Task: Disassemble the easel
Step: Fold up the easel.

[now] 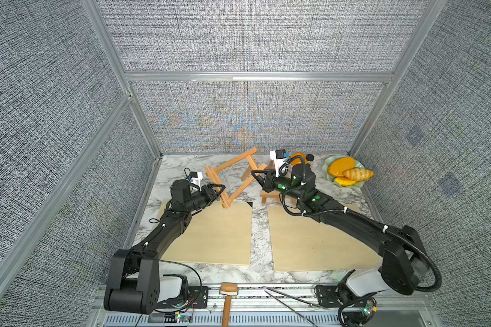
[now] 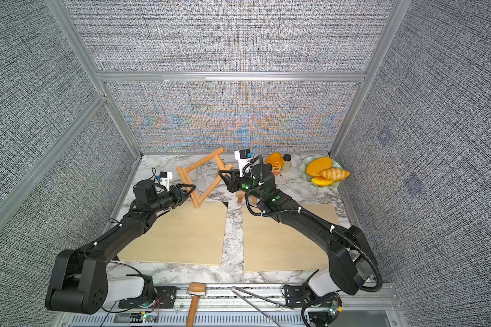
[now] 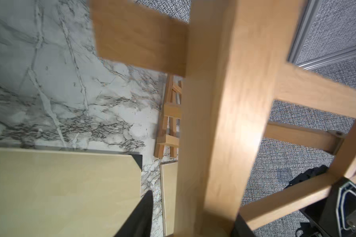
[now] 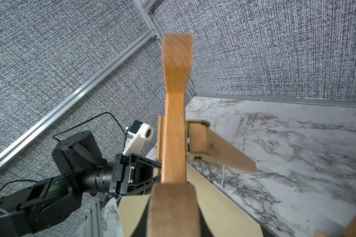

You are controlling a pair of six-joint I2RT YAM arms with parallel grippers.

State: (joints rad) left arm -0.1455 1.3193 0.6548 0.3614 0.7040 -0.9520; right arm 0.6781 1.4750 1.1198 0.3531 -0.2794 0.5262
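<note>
The wooden easel [image 1: 233, 175] hangs tilted between the two arms over the far middle of the marble-patterned table [image 1: 255, 271]. Its lowest corner lies over the far edge of the left plywood board [image 1: 210, 235]; whether it touches there cannot be told. The right gripper [image 1: 254, 174] is clamped tight on the end of one rail. In the right wrist view its dark fingers [image 4: 141, 223] press that wood from both sides. The left gripper [image 1: 223, 192] straddles the opposite rail with its jaws partly apart. The left wrist view shows one finger [image 3: 144, 213] standing clear of the rail, with board and marble showing through the gap, which no other view reveals. The right wrist view alone gives the left gripper [image 4: 160, 171] side-on, one finger on each side of the rail, and also the metal hinge [image 4: 188, 139] carrying the rear leg [image 4: 224, 153]. A second wooden piece [image 3: 169, 123] stands on the table; the left wrist view shows only part of it, and in both top views the right arm covers most of it. In a top view a small dark-lidded jar [image 2: 287, 163] stands clear beside an orange object [image 2: 275, 161]; any print on the jar is too small to read. A green dish [image 1: 328, 162] of yellow and orange food pieces sits at the far right corner. A wooden mallet [image 1: 227, 300] lies on the front rail.
</note>
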